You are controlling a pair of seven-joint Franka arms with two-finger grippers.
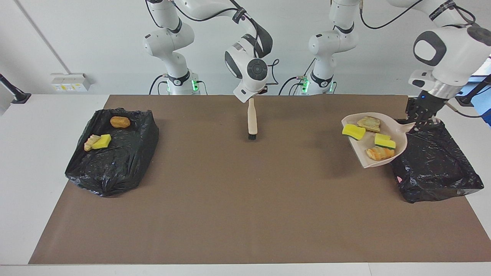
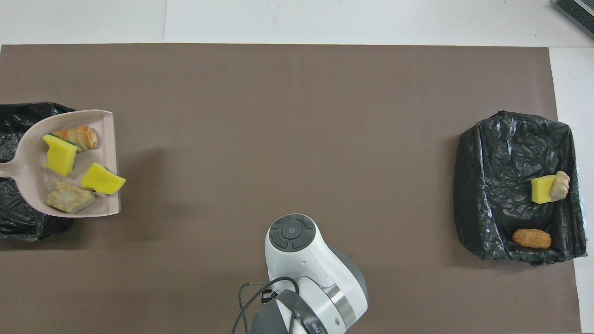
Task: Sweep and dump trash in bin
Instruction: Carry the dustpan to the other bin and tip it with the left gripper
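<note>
Two black-lined bins sit on the brown mat [image 1: 238, 214] we see over a white table [image 1: 34, 161], a pale wall above. The bin [image 1: 115, 153] toward the right arm's end holds three scraps [image 1: 100, 141]. At mid-table the right gripper [image 1: 252, 100] is clamped on a brush [image 1: 252, 122] hanging upright. The left gripper [image 1: 421, 117], shown only in the facing view, grips the handle of the dustpan [image 1: 383, 161] over the edge of the other bin [image 1: 437, 172]; four scraps of trash [image 1: 370, 123] lie in the dustpan.
</note>
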